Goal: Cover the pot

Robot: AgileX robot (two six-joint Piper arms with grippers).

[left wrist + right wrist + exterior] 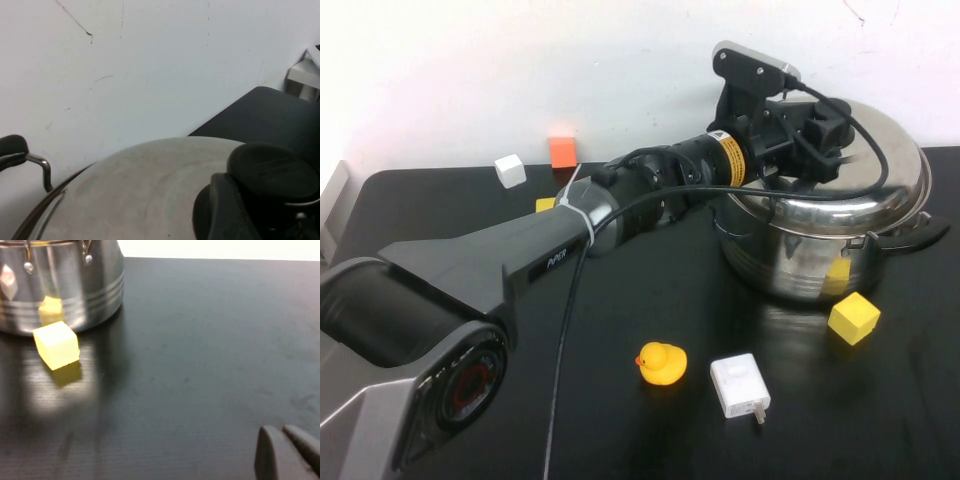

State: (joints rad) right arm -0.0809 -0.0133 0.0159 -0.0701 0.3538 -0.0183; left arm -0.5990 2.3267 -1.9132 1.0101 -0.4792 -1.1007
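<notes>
The large steel pot (790, 260) with black side handles stands at the right of the black table. The domed steel lid (880, 165) lies on top of it. My left gripper (825, 130) reaches across from the left and is shut on the lid's black knob (837, 112). In the left wrist view a finger (230, 210) presses beside the knob (272, 170) above the lid's dome (140, 190). My right gripper (287, 450) is shut and empty, low over bare table. It is out of the high view. The pot (75, 285) shows in its wrist view.
A yellow block (853, 318) sits just in front of the pot and also shows in the right wrist view (56, 344). A rubber duck (661, 363) and a white charger (740, 388) lie at front centre. A white cube (510, 170) and an orange block (561, 150) stand by the back wall.
</notes>
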